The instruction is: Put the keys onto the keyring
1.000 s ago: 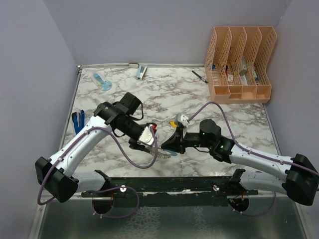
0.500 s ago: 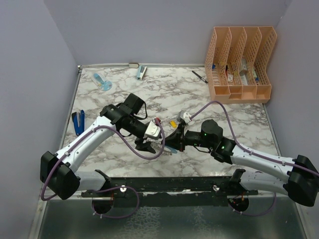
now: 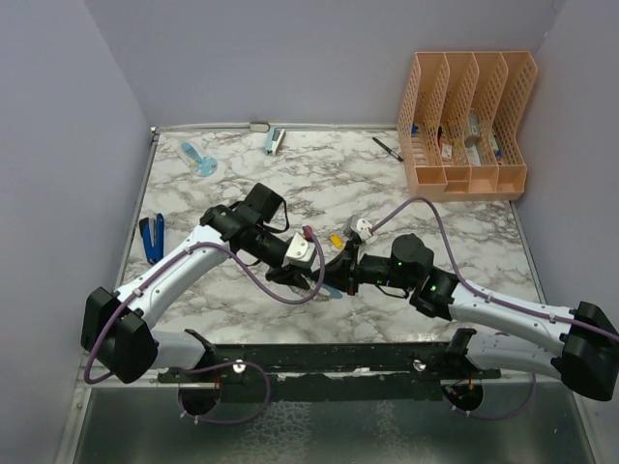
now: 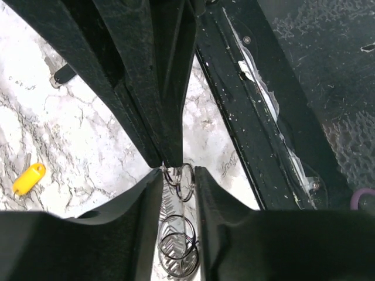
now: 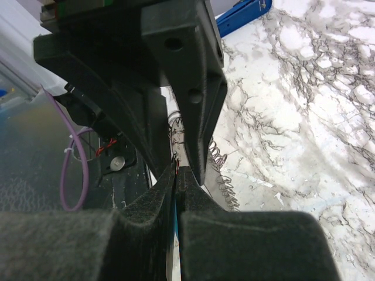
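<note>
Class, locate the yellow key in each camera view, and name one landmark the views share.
Top external: yellow key lies on the marble table near the centre.
Left wrist: lower left, on the marble.
Right wrist: not in it.
Shared landmark: the wire keyring, mid-frame in both wrist views.

Orange organizer (image 3: 466, 181) stands beside black pen (image 3: 388, 149).

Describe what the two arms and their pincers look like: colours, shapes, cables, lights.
Both the left arm and the right arm have white shell links between bulky black joints, each trailed by a loose purple cable. Small green lights glow on the right arm's black forearm. A white block sits at each wrist. The left pincer and right pincer have flat, matte black fingers.
</note>
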`<state>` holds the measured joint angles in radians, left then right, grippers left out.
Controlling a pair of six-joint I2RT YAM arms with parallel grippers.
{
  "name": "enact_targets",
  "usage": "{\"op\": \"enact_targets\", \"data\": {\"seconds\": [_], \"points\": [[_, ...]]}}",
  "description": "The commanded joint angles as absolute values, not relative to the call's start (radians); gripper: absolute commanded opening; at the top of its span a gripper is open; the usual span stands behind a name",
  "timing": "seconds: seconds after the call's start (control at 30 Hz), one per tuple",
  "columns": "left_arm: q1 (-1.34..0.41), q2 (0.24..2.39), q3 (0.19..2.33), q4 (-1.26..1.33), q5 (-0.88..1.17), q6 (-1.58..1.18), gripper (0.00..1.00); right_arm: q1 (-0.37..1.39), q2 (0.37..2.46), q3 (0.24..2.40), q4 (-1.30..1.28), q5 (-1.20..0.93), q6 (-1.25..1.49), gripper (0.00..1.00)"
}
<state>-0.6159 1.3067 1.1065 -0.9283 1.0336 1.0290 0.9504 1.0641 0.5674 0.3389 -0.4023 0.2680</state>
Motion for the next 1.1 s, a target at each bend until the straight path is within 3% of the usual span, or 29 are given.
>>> {"op": "enact_targets", "data": {"seconds": [0.0, 0.1, 0.23, 1.07], "points": [[-0.621, 1.312, 1.094, -0.91, 1.086, 1.02, 0.23, 0.963, 1.022, 0.599, 0.385, -0.363, 0.275, 0.01], [-0.621, 1.309, 1.091, -0.912, 1.087, 1.02, 0.1, 0.963, 1.014, 0.596, 0.381, -0.36, 0.276, 0.01], [-0.621, 1.308, 1.091, -0.915, 1.082, 1.017, 0.0, 0.965, 1.014, 0.595, 0.382, -0.36, 0.279, 0.01], [-0.621, 1.315, 1.116, -0.874, 1.088, 0.941, 0.0, 0.965, 0.95, 0.531, 0.376, -0.339, 0.299, 0.01]]}}
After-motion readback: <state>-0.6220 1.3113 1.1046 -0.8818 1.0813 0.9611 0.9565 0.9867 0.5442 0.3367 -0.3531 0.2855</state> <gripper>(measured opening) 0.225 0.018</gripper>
